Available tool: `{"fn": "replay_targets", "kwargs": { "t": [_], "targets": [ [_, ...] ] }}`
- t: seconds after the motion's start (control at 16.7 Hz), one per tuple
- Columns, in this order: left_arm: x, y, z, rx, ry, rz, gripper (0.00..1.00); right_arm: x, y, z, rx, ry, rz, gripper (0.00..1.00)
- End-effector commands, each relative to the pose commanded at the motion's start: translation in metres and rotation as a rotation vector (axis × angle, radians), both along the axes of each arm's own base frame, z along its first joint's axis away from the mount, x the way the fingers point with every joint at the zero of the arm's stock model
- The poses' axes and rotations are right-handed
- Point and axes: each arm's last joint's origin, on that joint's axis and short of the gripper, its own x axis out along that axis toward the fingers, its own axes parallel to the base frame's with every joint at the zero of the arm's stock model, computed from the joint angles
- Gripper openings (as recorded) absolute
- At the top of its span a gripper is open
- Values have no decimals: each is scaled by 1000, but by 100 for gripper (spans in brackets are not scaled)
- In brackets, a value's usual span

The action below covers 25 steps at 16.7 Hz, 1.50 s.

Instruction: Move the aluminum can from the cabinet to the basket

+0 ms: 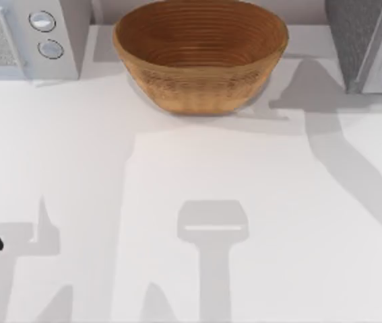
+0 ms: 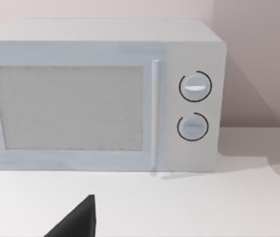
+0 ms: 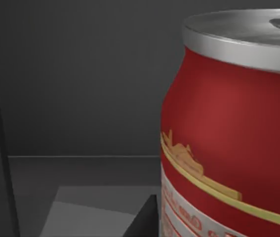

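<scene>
Inside the cabinet [image 1: 369, 44], the can [image 3: 228, 133] stands upright, close before my right gripper; whether its fingers grip it I cannot tell. Left of the cabinet sits the basket [image 1: 201, 94].

The basket [image 1: 201, 57] stands between the microwave [image 1: 22, 37] at left and cabinet [image 1: 369, 44] at right.

Aluminum can [image 3: 228, 123] — red, shiny silver top, gold band and pale lettering low on its side — stands upright inside the dark grey cabinet [image 1: 362, 40] at the tabletop's back right, while the basket [image 1: 201, 54] — golden-brown wicker, ringed inside — sits upright at back centre, holding nothing.
</scene>
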Motion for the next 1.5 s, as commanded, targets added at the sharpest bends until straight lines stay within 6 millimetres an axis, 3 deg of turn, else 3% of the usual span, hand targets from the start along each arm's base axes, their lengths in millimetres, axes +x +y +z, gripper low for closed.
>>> {"fn": "replay_targets", "kwargs": {
  "t": [0.36,0.6,0.84,1.08,1.32,1.5],
  "targets": [
    [0,0,0,0,0,0,100,-8,-17,-14,1,-3,0,0],
    [0,0,0,0,0,0,100,-22,-42,-55,-10,15,-1,0],
    [0,0,0,0,0,0,100,-40,-69,-129,-21,47,0,0],
    [0,0,0,0,0,0,100,-59,-91,-224,-20,71,2,0],
    [0,0,0,0,0,0,100,-71,-105,-318,-9,71,6,0],
    [0,0,0,0,0,0,100,-75,-111,-370,-2,48,10,0]
  ]
}}
